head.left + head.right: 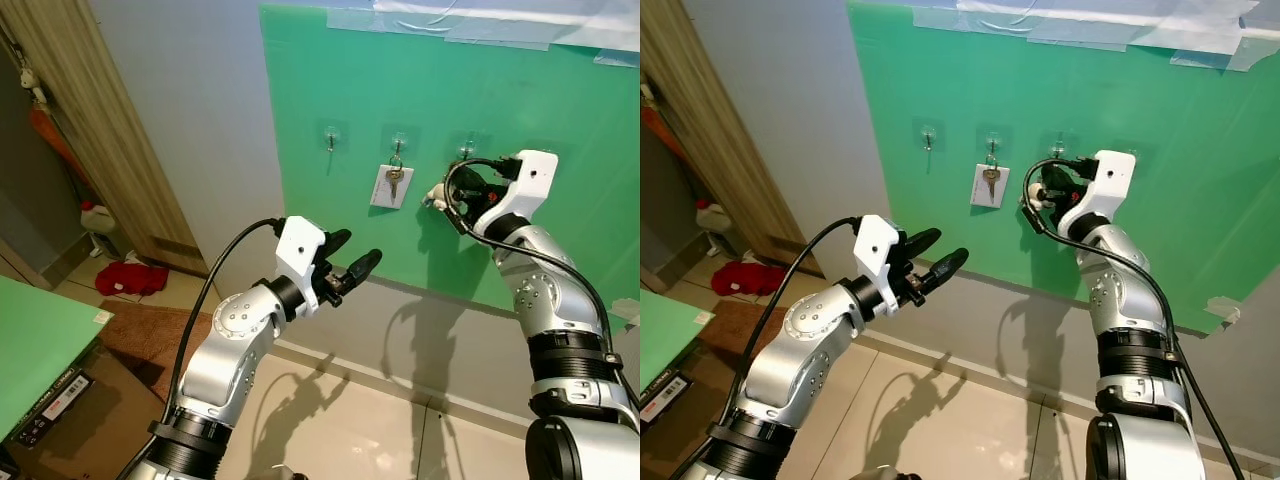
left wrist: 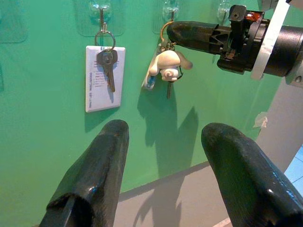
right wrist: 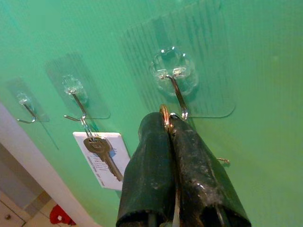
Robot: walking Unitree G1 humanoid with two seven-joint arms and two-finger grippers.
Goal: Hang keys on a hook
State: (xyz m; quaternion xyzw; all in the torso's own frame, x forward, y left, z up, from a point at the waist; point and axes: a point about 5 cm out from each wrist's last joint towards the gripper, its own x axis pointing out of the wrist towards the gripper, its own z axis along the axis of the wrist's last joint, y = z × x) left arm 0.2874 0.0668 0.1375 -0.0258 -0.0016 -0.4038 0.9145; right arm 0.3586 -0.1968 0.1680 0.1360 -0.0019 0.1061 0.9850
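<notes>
Right gripper [image 3: 169,124] raised, fingers seemingly pinched together; left gripper [image 1: 352,256] forward, fingers spread

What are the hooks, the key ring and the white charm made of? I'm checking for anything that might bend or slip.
Hooks: thin bright wire, probably steel, on clear glossy plastic pads; the green board shows through.
Key ring: brassy gold metal, pinched in the right claw beside the hook tip.
Charm: matte white, rounded, likely soft rubber or plastic; hard to tell.

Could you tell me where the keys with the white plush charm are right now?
The keys hang by their ring from the right gripper, at the third hook from the left on the green board, right of the tagged key.
</notes>
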